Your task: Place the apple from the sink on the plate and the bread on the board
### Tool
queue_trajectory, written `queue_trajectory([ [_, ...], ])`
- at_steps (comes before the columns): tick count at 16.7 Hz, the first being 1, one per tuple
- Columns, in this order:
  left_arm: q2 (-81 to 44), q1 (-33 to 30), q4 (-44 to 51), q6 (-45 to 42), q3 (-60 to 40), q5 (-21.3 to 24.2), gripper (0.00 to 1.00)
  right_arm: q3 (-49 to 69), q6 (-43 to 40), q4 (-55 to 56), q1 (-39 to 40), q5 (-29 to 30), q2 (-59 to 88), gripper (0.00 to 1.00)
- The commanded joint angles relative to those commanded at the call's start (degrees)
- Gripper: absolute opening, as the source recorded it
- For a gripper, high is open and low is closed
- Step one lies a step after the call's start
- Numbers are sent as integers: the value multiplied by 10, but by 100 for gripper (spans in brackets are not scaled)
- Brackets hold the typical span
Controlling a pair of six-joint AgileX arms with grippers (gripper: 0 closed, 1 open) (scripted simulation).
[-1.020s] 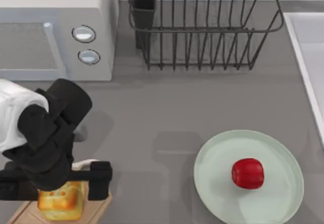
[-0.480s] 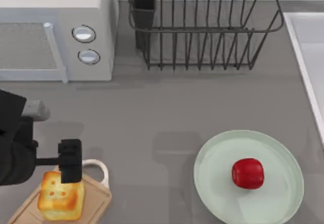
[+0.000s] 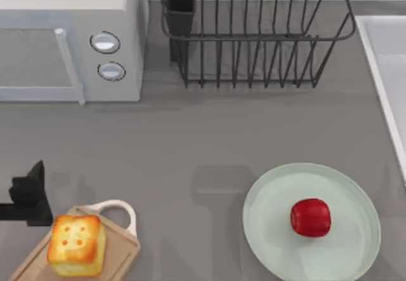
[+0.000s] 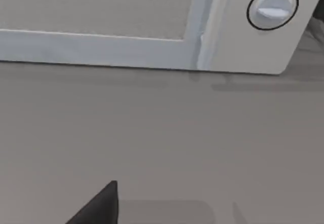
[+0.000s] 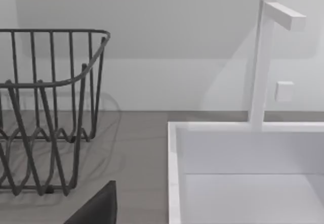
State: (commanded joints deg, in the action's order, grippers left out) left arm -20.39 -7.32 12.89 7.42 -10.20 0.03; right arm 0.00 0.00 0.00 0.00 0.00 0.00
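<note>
Top view: the bread (image 3: pixel 76 244) rests on the board (image 3: pixel 120 254), the apple (image 3: pixel 310 217) on the plate (image 3: pixel 342 198). The left pincer (image 3: pixel 26 195) sits just beside the board; I cannot tell its opening. The bread is probably light and crumbly, best pinched by its flat sides.

Left wrist view: bare bench (image 4: pixel 162 133) below a microwave (image 4: pixel 152 27).

Right wrist view: the sink (image 5: pixel 243 173) beside a wire rack (image 5: pixel 45 107).

Open grey counter (image 3: pixel 190 141) between board (image 3: pixel 120 252) and plate (image 3: pixel 355 243) (rack (image 3: pixel 254 33) behind).

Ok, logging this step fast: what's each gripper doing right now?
Left gripper: at the table's left edge beside the board, holding nothing; fingers cannot be told.
Right gripper: facing the sink and wire rack, holding nothing; fingers cannot be told.
</note>
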Motion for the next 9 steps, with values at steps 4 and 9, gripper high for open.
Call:
queue_trajectory([
  [4, 150, 51, -88, -51, 74, 0, 100, 0, 0, 0, 0, 0, 0, 100],
  [9, 204, 73, -129, -74, 102, 0, 100, 0, 0, 0, 0, 0, 0, 100],
])
